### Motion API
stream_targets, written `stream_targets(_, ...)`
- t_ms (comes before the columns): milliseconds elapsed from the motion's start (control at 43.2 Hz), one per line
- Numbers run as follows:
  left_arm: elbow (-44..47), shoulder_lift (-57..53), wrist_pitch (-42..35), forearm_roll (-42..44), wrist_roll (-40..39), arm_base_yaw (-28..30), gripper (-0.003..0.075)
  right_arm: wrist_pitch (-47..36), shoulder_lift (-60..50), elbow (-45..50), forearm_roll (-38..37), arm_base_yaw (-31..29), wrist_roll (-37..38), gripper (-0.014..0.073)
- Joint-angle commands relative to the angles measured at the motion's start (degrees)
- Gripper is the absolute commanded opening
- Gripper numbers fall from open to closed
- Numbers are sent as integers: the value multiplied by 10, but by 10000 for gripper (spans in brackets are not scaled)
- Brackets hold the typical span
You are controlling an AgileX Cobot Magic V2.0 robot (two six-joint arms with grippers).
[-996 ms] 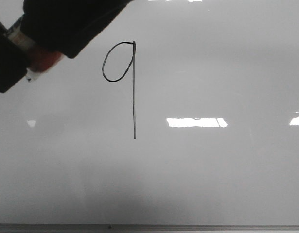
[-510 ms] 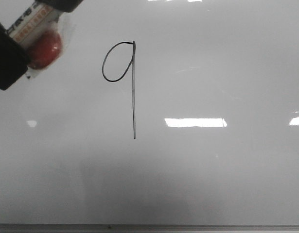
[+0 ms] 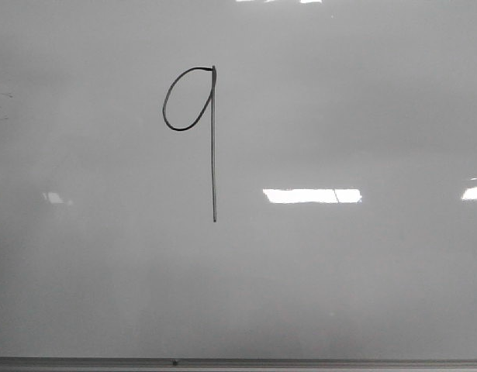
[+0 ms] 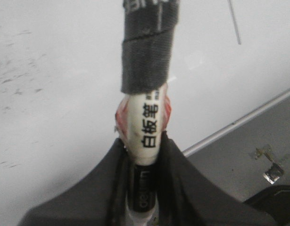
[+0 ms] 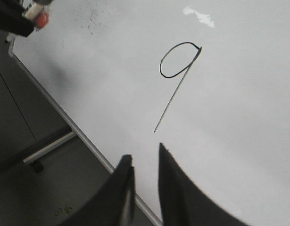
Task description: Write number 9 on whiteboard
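The number 9 [image 3: 214, 155] is a thin black line on the whiteboard [image 3: 339, 271], an oval loop joined to a long straight stem. No gripper shows in the front view. My left gripper [image 4: 142, 140] is shut on a white marker [image 4: 147, 127] with black lettering, a red band and grey tape, held over the whiteboard [image 4: 55, 70] near its edge. In the right wrist view the number 9 [image 5: 177, 89] lies ahead of my right gripper [image 5: 144, 153], whose jaws stand nearly together with nothing between them, over the whiteboard's [image 5: 239, 117] edge. The left gripper [image 5: 15, 19] shows far off.
A thin grey metal edge strip [image 3: 300, 362] runs along the board's near side and shows in the left wrist view [image 4: 239, 122]. Beyond it is dark floor with a small metal bracket [image 4: 272, 172] and a grey stand bar [image 5: 48, 146]. Faint smudges mark the board [image 4: 17, 80].
My left gripper with the marker has moved away up and to the left, out of the front view. The number 9 is unchanged.
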Motion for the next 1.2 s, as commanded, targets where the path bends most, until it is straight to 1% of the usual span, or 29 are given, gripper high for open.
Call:
stream_targets(0, -6, -5, -57, -14, -6, 36, -19, -40, -52, 29, 24, -5, 4, 0)
stream_targets(93, 7, -5, -77, -38, -6, 69, -19, -41, -93, 68, 27, -5, 4, -74)
stream_targets(185, 23, -5, -104, -74, -6, 98, -19, -51, -125, 96, 29, -5, 4, -67)
stream_targets(255, 33, -5, -128, -92, -6, 107, -19, -56, -140, 106, 30, -5, 4, -67)
stream_targets(417, 39, 25, -190, -121, -6, 110, -19, -58, -146, 107, 30, -5, 4, -67)
stream_targets(510, 39, 65, -249, -169, -6, 110, -19, -57, -146, 107, 30, -5, 4, -67)
stream_targets(579, 39, 102, -295, -188, -6, 110, -19, -56, -146, 107, 30, -5, 4, -67)
stream_targets(764, 38, 199, -395, -188, -6, 110, -19, -53, -146, 107, 30, -5, 4, -67)
stream_targets(857, 38, 230, -426, -188, -6, 110, -19, -53, -146, 107, 30, -5, 4, -67)
stream_targets(1181, 38, 282, -467, -188, -6, 110, -18, -53, -146, 107, 30, -5, 4, -67)
